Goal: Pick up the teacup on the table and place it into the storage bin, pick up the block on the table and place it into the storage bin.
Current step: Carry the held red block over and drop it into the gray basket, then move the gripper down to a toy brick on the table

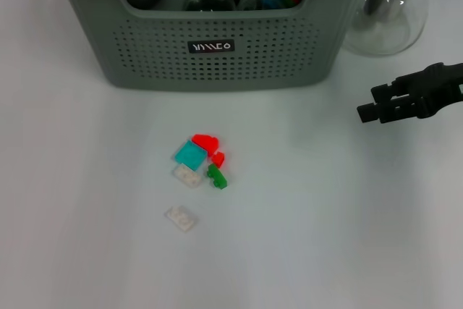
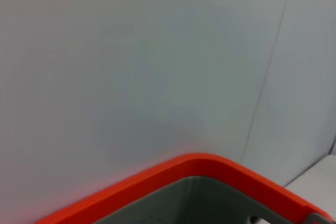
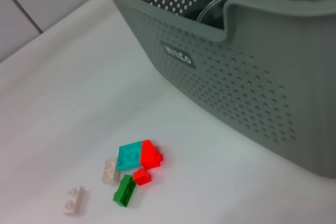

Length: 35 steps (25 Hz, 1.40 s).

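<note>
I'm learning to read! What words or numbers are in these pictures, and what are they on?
One small black label with white marks sits on the front wall of the storage bin. It is a stylised logo, too blurred to read for sure.
The blocks and the glass jug show no writing.
The right gripper shows none either.

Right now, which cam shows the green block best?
Right wrist view: the green block is close and unobstructed beside the red pieces. Head view shows it smaller. Left wrist view doesn't show it.
</note>
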Tool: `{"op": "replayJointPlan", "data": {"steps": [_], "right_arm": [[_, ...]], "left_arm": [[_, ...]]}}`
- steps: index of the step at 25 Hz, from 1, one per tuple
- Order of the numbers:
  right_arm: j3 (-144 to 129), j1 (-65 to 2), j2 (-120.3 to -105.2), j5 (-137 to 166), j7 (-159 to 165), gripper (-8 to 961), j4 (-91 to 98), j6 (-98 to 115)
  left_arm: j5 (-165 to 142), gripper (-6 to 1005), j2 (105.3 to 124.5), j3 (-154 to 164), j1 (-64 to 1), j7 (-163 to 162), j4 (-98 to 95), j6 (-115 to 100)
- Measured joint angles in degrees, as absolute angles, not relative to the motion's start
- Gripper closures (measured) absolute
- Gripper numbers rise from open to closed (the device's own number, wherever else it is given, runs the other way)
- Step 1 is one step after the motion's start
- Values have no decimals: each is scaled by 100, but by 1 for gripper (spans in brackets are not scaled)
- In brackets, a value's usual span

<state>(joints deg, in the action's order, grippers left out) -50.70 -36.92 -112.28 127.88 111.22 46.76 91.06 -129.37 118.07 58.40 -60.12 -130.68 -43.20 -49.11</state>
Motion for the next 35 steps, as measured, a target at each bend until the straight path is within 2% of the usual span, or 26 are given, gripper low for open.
{"op": "replayJointPlan", "data": {"steps": [8,14,26,32,35], "right_arm": [[-5133,-3696,-11307,12787,11118,297,4675,9114],[-5188,-3700,-11339,12787,11098,297,4675,9121],[-5185,-3712,-11347,12788,11067,298,4675,9121],[-5185,-3726,-11347,12788,11060,298,4676,9115],[-5185,-3728,-11347,12788,11056,298,4675,9104]], "left_arm": [[-12938,351,12180,6534,-6133,-13030,-3703,-3694],[-12938,349,12300,6851,-6162,-13019,-3411,-3215],[-12938,346,12345,6897,-6114,-13022,-3467,-3158],[-12921,344,12238,6798,-6015,-13142,-3696,-3362],[-12869,220,12192,6596,-5763,-13188,-4192,-3707]]}}
